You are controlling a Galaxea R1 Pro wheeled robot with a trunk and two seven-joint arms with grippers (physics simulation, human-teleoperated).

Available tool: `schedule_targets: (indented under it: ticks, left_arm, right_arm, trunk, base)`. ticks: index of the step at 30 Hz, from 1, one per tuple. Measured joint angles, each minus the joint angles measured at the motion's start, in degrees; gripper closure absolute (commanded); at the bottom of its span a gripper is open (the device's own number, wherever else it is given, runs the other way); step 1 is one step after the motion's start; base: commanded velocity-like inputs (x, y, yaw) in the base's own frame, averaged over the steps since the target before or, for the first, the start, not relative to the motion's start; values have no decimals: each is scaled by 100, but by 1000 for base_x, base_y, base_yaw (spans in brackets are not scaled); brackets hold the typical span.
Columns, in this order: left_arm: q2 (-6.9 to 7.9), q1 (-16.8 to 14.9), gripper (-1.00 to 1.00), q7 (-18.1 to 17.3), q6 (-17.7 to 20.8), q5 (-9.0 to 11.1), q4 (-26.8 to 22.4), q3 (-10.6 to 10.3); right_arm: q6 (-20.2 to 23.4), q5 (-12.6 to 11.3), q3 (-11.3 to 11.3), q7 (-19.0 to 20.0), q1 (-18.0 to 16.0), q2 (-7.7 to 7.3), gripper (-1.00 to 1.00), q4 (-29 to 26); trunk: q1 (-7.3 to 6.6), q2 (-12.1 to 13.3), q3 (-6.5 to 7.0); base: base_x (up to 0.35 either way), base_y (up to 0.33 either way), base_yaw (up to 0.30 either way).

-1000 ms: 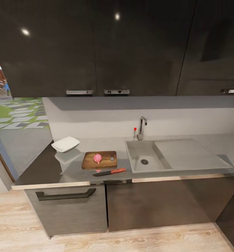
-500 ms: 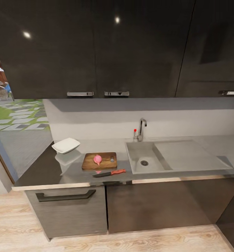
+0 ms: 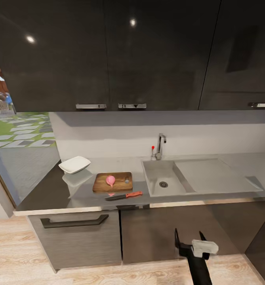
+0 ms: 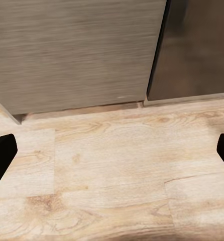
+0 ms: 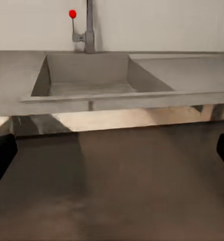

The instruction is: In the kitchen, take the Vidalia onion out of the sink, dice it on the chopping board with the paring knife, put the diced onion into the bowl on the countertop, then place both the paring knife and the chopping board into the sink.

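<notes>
**Onion on the board, right arm low in front of the cabinets**

The onion [image 3: 110, 181] lies on the board [image 3: 113, 181], not in the sink [image 3: 164, 177], so the first step looks done and dicing is next. The board sits on the countertop [image 3: 49, 194] just beside the basin, a sensible spot: short carry from the sink, and short again when board and knife go back in. The knife [image 3: 124, 195] lies along the board's near edge, touching or almost touching it, red handle toward the sink side, which would suit a pick by the right arm. The bowl [image 3: 74, 164] stands behind and to the left of the board, near enough to take the pieces without moving the base.

The right gripper [image 3: 191, 243] shows low in the head view, in front of the lower cabinets and well below the countertop edge. Its fingers [image 5: 1, 153] stand wide apart at the picture's sides, with nothing between them; it looks toward the basin and the tap [image 5: 88, 27].

The left gripper's fingers [image 4: 2, 150] are likewise spread wide and empty, pointing down at the wooden floor [image 4: 117, 170] by the cabinet base. That arm appears parked, probably out of the way.

The robot still stands back from the counter, so it likely needs to close in before reaching the knife.
</notes>
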Motion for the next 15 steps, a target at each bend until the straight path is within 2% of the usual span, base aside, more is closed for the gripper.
schedule_targets:
  ticks: [3, 5, 6, 11, 13, 15]
  left_arm:
    - [0, 0, -100, 0, 0, 0, 5, 0]
    - [0, 1, -100, 0, 1, 0, 11, 0]
    - [0, 1, -100, 0, 1, 0, 15, -1]
    - [0, 0, -100, 0, 1, 0, 17, 0]
    - [0, -1, -100, 0, 1, 0, 21, 0]
    - [0, -2, -100, 0, 1, 0, 27, 1]
  right_arm:
    - [784, 0, 1, -42, -90, 0, -100, -709]
    - [1331, 1, 0, -49, -290, 0, -100, -1055]
    - [1761, 2, 1, -54, -544, 0, -100, -1187]
    - [3335, -20, 2, 38, -1874, 5, -100, -1269]
    - [3720, -24, 8, 189, -2168, 7, -100, -1264]
    - [4175, -27, 21, 640, -2478, 9, -100, -1213]
  trunk:
    - [0, 0, 0]
    - [0, 0, 0]
    - [1, 0, 1]
    - [1, 1, 0]
    - [0, 0, 0]
    - [0, 1, 0]
  base:
    - [0, 0, 0]
    - [0, 0, 0]
    - [0, 0, 0]
    - [0, 0, 0]
    - [0, 0, 0]
    - [0, 0, 0]
